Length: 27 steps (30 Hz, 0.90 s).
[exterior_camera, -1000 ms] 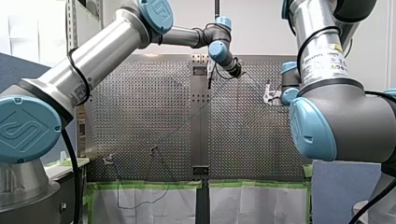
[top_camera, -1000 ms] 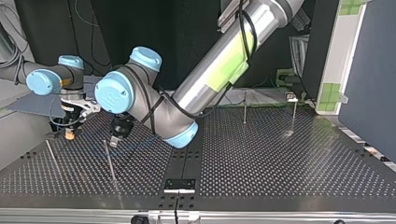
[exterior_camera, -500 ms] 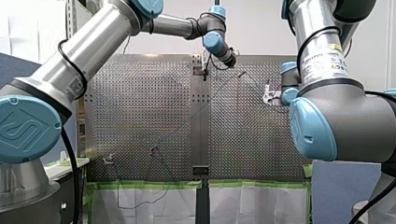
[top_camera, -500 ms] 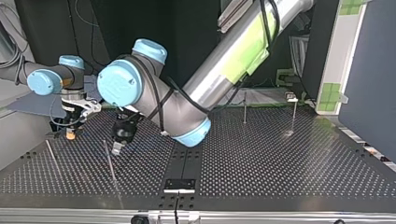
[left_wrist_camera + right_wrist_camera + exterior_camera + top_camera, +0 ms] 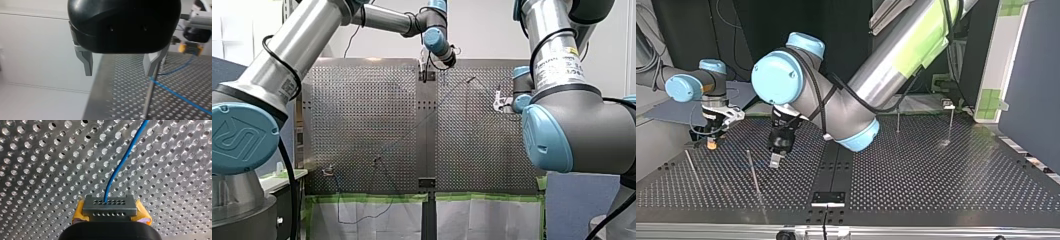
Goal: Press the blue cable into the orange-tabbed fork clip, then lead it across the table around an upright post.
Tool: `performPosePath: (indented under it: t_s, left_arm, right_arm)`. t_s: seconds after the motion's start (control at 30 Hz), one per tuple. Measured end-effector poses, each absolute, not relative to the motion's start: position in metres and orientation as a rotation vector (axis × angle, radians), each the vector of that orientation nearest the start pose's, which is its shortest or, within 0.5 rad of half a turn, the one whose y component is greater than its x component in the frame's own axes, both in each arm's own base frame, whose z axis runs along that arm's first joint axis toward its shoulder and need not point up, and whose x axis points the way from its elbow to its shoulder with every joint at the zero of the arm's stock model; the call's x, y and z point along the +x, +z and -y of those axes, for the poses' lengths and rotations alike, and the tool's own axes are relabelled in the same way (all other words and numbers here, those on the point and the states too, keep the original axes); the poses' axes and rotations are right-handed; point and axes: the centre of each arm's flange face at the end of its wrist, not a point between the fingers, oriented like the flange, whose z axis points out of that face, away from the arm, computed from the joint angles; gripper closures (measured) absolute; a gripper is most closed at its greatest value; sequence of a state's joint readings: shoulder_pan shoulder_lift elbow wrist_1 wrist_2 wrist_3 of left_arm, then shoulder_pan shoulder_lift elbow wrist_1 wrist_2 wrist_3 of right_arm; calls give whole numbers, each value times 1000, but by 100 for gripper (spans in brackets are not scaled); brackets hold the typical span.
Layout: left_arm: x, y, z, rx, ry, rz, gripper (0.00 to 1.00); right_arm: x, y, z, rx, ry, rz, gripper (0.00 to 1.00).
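- Blue cable [image 5: 122,165] was pinched by the right claw [image 5: 110,205] over the perforated surface [image 5: 37,170].
- The left claw [image 5: 119,73] was spread and empty, one finger beside an upright post [image 5: 149,95].

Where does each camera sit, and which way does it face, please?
Front: behind the shoulders, facing over the table; my left arm left, my right arm right.
Top: across the table, facing both arms, sides crossed.
Left wrist: along its open jaws toward the post and blue cable.
Right wrist: straight at the table; black housing shows.
Both wrist views share the blue cable.
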<state>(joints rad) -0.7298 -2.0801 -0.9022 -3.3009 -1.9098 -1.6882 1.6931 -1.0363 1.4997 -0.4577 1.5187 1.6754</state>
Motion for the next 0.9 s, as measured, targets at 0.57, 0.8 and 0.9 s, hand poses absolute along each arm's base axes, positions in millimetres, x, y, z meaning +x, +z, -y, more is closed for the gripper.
performPosePath:
  t_s: [0.57,0.8,0.9]
  left_arm:
    - [431,540,488,51,-567,-1444,0]
    - [423,556,467,-6,-610,-1383,0]
    - [419,555,463,-15,-620,-1365,0]
  right_arm:
    - [222,252,643,1304,1413,1208,100]
    - [222,252,643,1303,1414,1207,100]
    - [222,252,644,1303,1414,1207,100]
